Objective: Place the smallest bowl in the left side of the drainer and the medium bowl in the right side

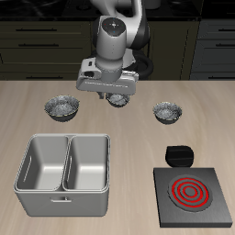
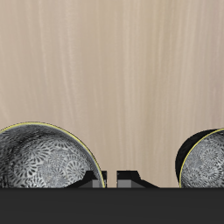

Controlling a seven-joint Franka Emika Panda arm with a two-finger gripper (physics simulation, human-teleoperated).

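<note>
Your pincer (image 1: 117, 93), nearly closed, holds what looks like the smallest bowl (image 1: 117, 100) by its rim, so go straight up.

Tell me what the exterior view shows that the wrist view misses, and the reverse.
Exterior only: the drainer, the black stove and all three bowls, the middle one partly hidden under the end effector.

Wrist only: a close look at the speckled insides of two bowls, both cut off by the frame. I cannot tell which of the three they are.

Shared: bowls, the wooden table and the end effector.
</note>
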